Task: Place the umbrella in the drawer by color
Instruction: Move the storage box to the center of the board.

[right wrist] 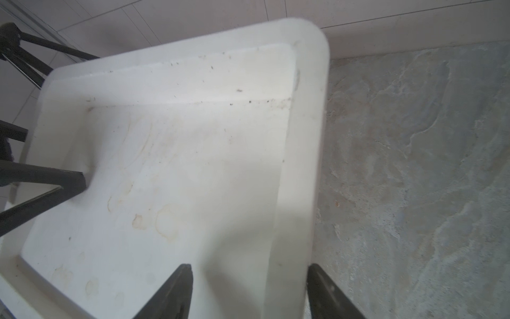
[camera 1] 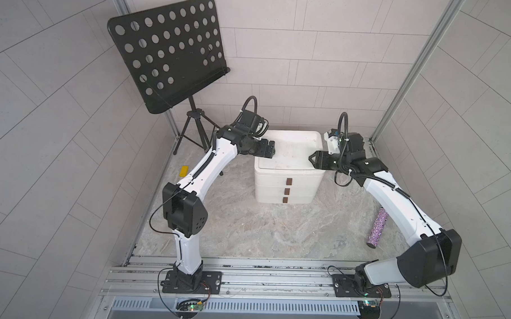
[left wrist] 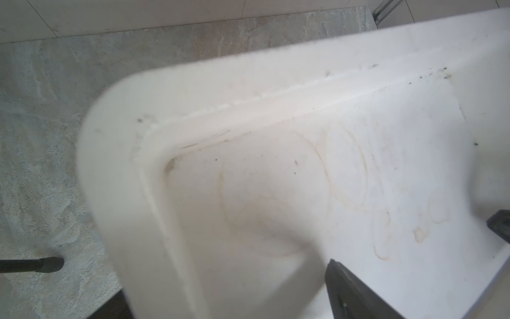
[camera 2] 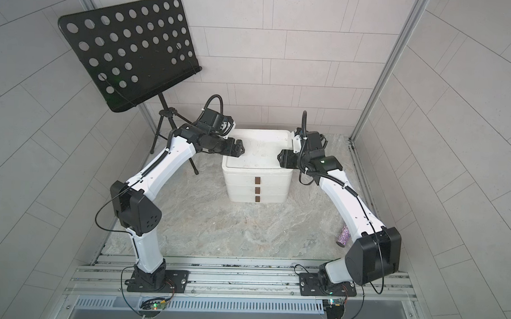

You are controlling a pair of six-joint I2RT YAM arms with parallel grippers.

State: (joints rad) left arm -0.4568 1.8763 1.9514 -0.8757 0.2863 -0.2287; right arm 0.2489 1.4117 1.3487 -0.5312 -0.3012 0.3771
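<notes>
Left tool [camera 1: 270, 151] hangs with its jaws spread wide and empty over the left edge of the white drawer chest [camera 1: 289, 174]. The right tool [right wrist: 248, 266] is also parted, its fingers [right wrist: 171, 292] straddling the chest's raised right rim without clamping it. All three drawers are closed, with their brown handles [camera 1: 289, 182] facing the robot. The glittery purple umbrella [camera 1: 377, 227] lies folded on the tabletop [camera 1: 260, 230], well to the right of the chest and just beside the right arm's elbow. Its long axis runs front to back, dark capped end toward the robot, far end leaning slightly right.
</notes>
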